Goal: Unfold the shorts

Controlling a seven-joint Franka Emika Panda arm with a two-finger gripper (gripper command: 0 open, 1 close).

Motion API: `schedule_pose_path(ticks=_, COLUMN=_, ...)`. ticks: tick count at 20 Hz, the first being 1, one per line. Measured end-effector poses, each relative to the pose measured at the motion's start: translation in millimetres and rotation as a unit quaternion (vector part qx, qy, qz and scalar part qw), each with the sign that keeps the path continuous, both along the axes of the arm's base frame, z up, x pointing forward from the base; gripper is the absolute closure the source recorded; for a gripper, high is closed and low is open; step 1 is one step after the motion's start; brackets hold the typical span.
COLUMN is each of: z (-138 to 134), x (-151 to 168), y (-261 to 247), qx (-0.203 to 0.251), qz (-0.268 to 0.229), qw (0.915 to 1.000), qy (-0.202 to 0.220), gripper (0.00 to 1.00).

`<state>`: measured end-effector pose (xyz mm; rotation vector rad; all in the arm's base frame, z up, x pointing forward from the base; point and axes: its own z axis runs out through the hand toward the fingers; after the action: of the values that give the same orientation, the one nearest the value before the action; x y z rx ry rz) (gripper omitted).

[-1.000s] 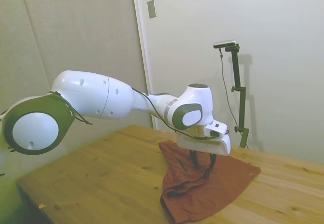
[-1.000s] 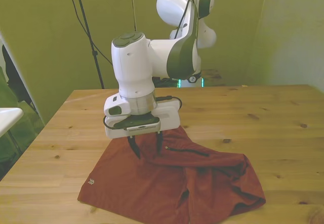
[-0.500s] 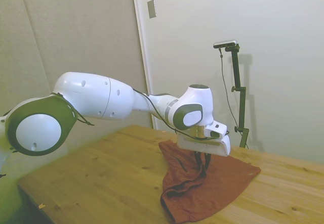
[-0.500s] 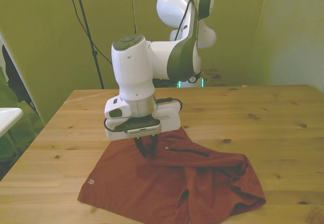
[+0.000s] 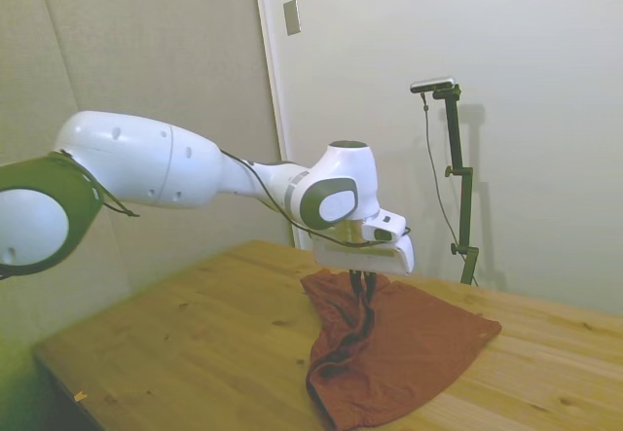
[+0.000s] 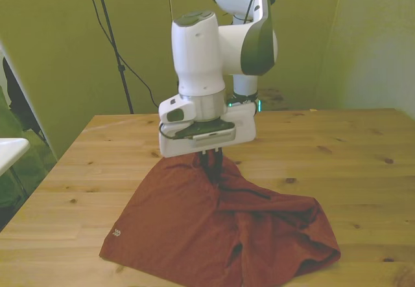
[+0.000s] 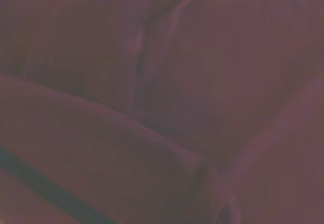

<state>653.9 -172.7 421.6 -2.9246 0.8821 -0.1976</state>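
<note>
The rust-orange shorts lie rumpled on the wooden table, with one part pulled up into a peak. My gripper is shut on that raised fold of the shorts, and cloth drapes down from the fingers to the table. In the side view my gripper hangs over the shorts' far edge with the lifted cloth below it. Blurred reddish cloth of the shorts fills the wrist view.
Bare wooden table surrounds the shorts on all sides. The edge of a white object shows at the front view's left, off the table.
My gripper shut on the shorts' cloth, then rose and moved toward the front view's right and the table's far side, pulling a fold up with it.
</note>
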Motion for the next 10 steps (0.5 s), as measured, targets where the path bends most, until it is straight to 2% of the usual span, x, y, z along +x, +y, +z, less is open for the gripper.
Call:
schedule_pose_path(ticks=6, z=8.2, x=-51.7, y=96.4, qx=-0.025, qz=0.074, qw=0.9969, qy=-0.004, gripper=1.00)
schedule_pose_path(ticks=10, z=1.0, x=-105.7, y=159.8, qx=-0.035, qz=0.116, qw=0.9926, qy=0.002, gripper=1.00)
